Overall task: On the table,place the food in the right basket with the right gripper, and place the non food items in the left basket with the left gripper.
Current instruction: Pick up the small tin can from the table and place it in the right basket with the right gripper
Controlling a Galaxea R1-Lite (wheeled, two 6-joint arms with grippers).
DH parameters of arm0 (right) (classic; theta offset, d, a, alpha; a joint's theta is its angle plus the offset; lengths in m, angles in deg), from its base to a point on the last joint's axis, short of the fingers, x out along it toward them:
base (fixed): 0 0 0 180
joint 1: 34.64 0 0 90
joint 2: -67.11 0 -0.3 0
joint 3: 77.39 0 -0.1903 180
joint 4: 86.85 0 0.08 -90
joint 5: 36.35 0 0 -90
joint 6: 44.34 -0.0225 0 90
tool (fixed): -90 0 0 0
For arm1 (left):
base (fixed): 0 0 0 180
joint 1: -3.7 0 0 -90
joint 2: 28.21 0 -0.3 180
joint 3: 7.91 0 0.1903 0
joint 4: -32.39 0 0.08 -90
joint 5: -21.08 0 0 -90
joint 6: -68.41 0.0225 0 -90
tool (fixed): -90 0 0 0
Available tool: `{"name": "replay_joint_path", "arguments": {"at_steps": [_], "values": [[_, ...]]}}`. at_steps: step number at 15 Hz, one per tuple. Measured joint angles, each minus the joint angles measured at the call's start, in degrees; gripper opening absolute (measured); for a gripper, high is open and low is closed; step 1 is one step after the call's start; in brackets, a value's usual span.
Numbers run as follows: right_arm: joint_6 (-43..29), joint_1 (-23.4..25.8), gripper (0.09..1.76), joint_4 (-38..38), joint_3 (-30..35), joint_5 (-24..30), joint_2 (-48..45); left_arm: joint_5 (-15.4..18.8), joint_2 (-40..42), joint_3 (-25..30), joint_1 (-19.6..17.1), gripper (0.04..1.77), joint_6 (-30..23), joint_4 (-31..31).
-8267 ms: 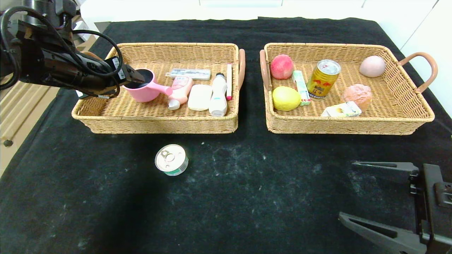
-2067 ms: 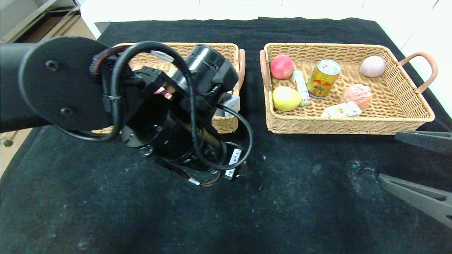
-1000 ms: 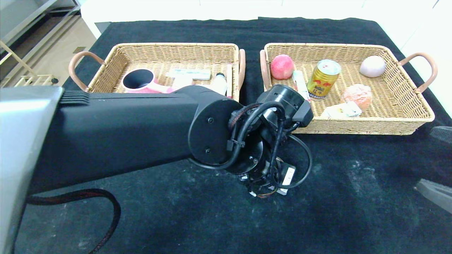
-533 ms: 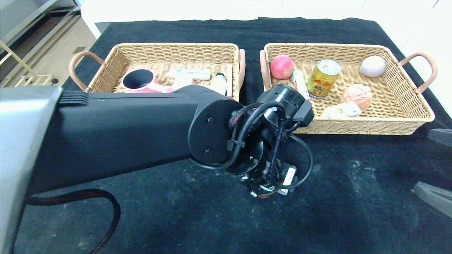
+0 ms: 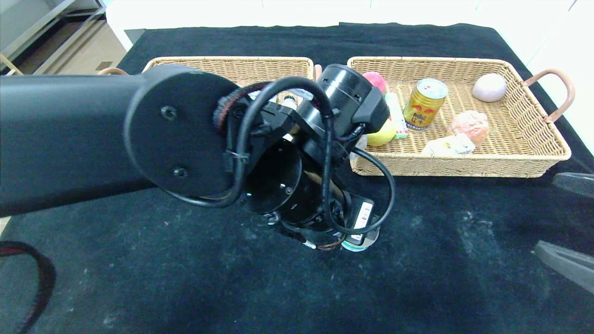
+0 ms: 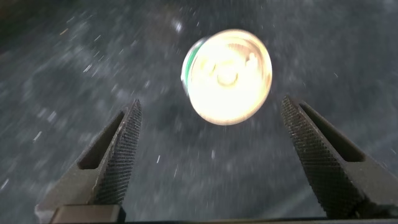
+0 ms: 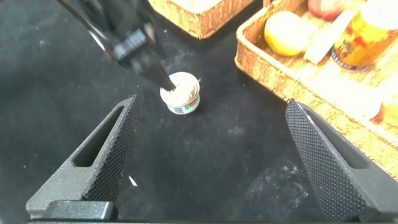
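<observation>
A small round tin can (image 6: 227, 76) with a pull-tab lid and green label stands upright on the black cloth, in front of the gap between the two baskets. In the head view only its edge (image 5: 359, 243) shows under my left wrist. My left gripper (image 6: 211, 143) hovers above it, open, its jaws wide on either side and clear of the tin. My right gripper (image 7: 211, 134) is open and empty, raised over the table's right front (image 5: 564, 222), with the tin (image 7: 181, 93) a short way ahead of it. The left finger tip (image 7: 149, 68) hangs clear of the tin's lid.
The left wicker basket (image 5: 232, 65) is mostly hidden behind my left arm. The right wicker basket (image 5: 464, 164) holds a gold drink can (image 5: 424, 103), a lemon (image 5: 383, 134), a peach (image 5: 377, 79), a pale egg-shaped item (image 5: 491, 87) and other food.
My left gripper has opened and let go of the tin, which now stands on the cloth. The left arm has risen and drawn back to the left. The right gripper has barely moved.
</observation>
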Motion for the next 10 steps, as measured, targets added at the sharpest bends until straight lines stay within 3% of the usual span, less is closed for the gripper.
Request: {"name": "replay_joint_path", "arguments": {"at_steps": [2,4,7,10], "values": [[0.0,0.0,1.71,0.0,0.2,-0.1,0.8,1.0,3.7,4.7,-0.7,1.65,-0.1,-2.3],[0.0,0.0,1.71,0.1,0.3,-0.2,1.9,2.8,7.5,12.5,-2.0,1.66,0.4,-9.9],[-0.1,0.0,1.71,0.2,0.2,-0.6,3.3,7.5,13.5,28.3,-4.9,1.68,5.2,-25.6],[-0.1,0.0,1.71,0.2,0.2,-0.6,4.3,15.9,19.6,44.5,-9.8,1.69,10.2,-45.6]]}}
